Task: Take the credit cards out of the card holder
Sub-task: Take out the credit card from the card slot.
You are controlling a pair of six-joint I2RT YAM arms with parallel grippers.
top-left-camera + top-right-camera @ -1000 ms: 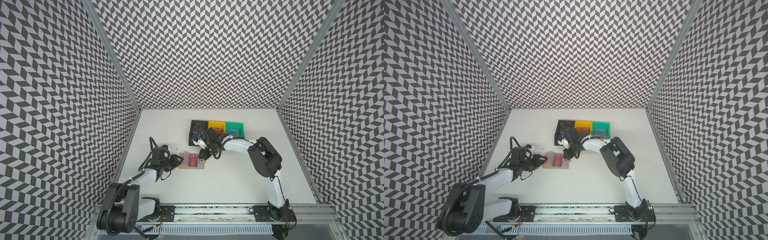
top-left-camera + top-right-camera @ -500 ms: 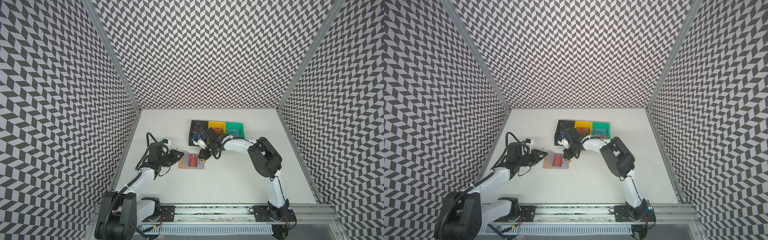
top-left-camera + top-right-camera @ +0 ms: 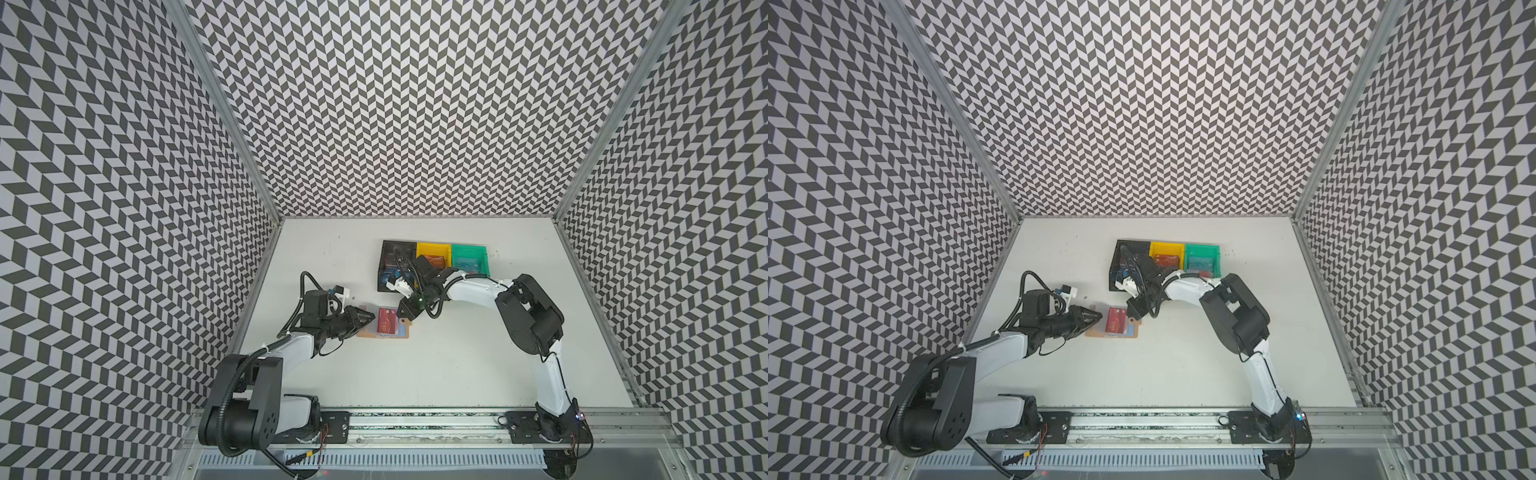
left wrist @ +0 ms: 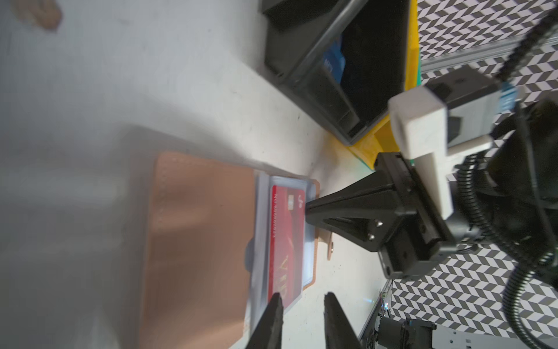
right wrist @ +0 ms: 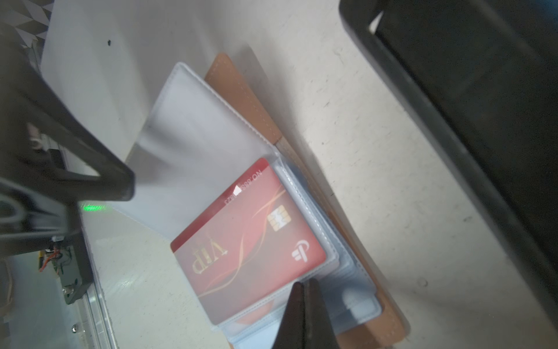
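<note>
In both top views, finds the card holder [image 3: 365, 333] lying open and flat on the table [image 3: 436, 374] between the two grippers, a red card [image 3: 387, 321] uppermost in its sleeves. Puts the left gripper [image 3: 371, 318] at one short side of the holder and the right gripper [image 3: 401, 317] at the opposite side, tip down on it. Shows the black bin [image 3: 383, 266], yellow bin [image 3: 433, 247] and green bin [image 3: 467, 248] in a row, an orange card [image 3: 437, 262] in the yellow, a teal card [image 3: 466, 264] in the green; too small there to judge jaws. In both wrist views, reads "VIP" on the red card. From the right wrist alone, catches a clear sleeve [image 5: 193, 142] folded back over the tan cover and the right jaws pressed fully together, nothing between, tip on the sleeve edge beside the card's corner. From the left wrist alone, picks up the snap tab [image 4: 418, 253], a blue card [image 4: 333, 65] in the black bin, and the left jaws a narrow gap apart, gripping nothing, one finger [image 4: 271, 320] over the sleeve's corner.
</note>
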